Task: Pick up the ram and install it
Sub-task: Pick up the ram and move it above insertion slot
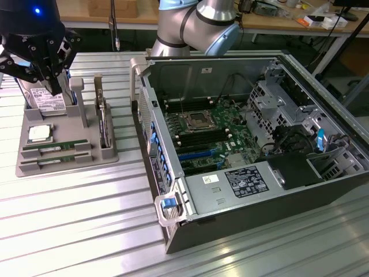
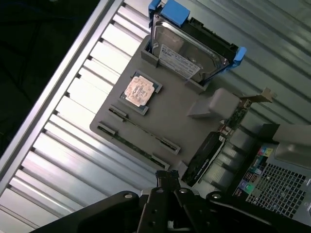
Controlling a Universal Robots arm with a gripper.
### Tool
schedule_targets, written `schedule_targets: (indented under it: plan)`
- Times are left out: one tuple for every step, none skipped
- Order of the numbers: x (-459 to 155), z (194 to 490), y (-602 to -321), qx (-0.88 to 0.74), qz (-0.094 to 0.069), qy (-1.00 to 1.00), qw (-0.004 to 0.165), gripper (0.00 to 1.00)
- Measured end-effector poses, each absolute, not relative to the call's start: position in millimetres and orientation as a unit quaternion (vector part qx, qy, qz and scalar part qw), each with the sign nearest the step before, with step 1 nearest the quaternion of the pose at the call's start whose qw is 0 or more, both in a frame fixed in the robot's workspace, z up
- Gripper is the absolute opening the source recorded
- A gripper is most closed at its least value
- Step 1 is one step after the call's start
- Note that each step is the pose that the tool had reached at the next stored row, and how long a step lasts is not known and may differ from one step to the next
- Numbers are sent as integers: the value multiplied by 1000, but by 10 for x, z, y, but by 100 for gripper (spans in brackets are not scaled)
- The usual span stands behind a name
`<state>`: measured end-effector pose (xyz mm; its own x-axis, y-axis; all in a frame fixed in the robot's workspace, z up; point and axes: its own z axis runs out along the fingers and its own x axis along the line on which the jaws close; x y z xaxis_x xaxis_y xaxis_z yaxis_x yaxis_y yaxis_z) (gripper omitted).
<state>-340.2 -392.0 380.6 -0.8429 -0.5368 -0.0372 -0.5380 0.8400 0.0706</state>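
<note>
Two ram sticks lie side by side in slots at the front of a grey holder tray; one ram stick is nearer the tray's middle and the other nearer its edge. Both are thin green boards. My black gripper hangs well above the tray, over its ram-stick end, with its fingers shut and nothing between them. It touches neither stick.
The tray also carries a square silver processor, a hard drive in a blue-edged frame, and an upright expansion card. At the exterior view's right stands the open computer case with its motherboard memory slots.
</note>
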Motion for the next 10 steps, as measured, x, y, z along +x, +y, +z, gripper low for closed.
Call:
schedule_targets:
  plan:
    - [-3402, 3836, -3912, -282, 37, 959, 1, 11]
    - [-3404, 3841, -3908, -283, 35, 959, -1, 11]
    - [-3409, 3841, -3902, -284, 33, 958, -2, 11]
    - [-3432, 3841, -3896, -287, 32, 957, -3, 11]
    - [-3441, 3841, -3892, -289, 31, 957, -4, 11]
    - [-3462, 3841, -3888, -291, 31, 956, -4, 11]
    - [-3473, 3841, -3884, -293, 31, 956, -5, 11]
    - [-3479, 3841, -3883, -294, 32, 955, -8, 11]
    - [-3483, 3842, -3883, -296, 33, 955, -10, 11]
    - [-3484, 3841, -3882, -299, 34, 954, -16, 11]
